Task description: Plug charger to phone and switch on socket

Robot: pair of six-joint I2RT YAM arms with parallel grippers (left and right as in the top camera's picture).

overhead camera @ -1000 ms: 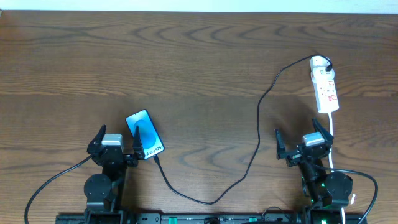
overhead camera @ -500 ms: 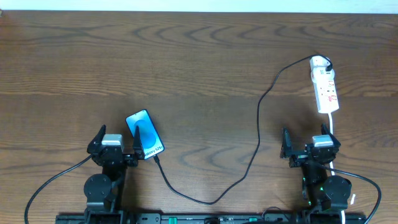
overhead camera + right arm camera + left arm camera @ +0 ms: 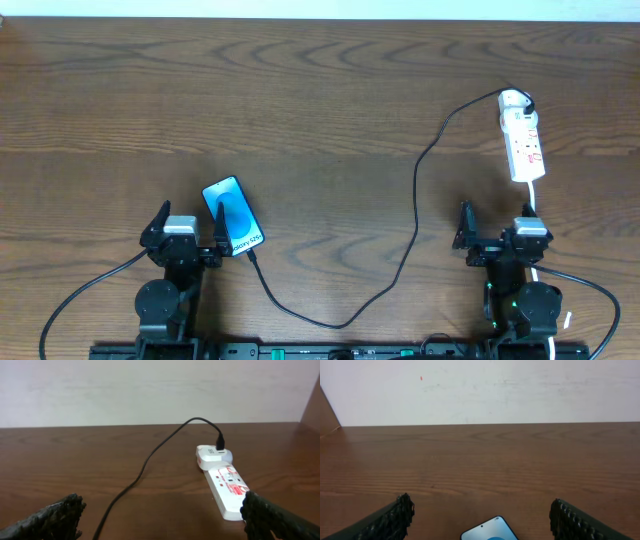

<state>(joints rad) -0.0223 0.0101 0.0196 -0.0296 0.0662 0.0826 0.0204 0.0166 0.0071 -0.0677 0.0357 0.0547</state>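
**Cable looks plugged in, switch too small to check**

The phone [image 3: 233, 216] lies flat on the table [image 3: 300, 100], screen up and bright blue. It sits near the front edge on the left side.

The charger [image 3: 416, 210] is a long thin black cable. One end reaches the bottom edge of the phone and seems to go right into it. From above it looks plugged in, but the tip is too small to be sure. The cable then loops along the table and climbs to the socket [image 3: 524, 140], far over on the right. There its other end sits in a white block [image 3: 214, 454] at the top of the socket. So I think the plugging part is done, or nearly.

The switch is the part I cannot judge. The socket has small red marks, but they are too tiny to tell on from off. That step may be done or left to do.

The left claw [image 3: 188, 226] is released, with its fingers spread wide. An end of the phone shows between them in the wrist view, but they do not pinch it. The right claw [image 3: 500, 236] is also released and grasping nothing. It is held well above the table, near the socket's white cord, apart from the socket itself.
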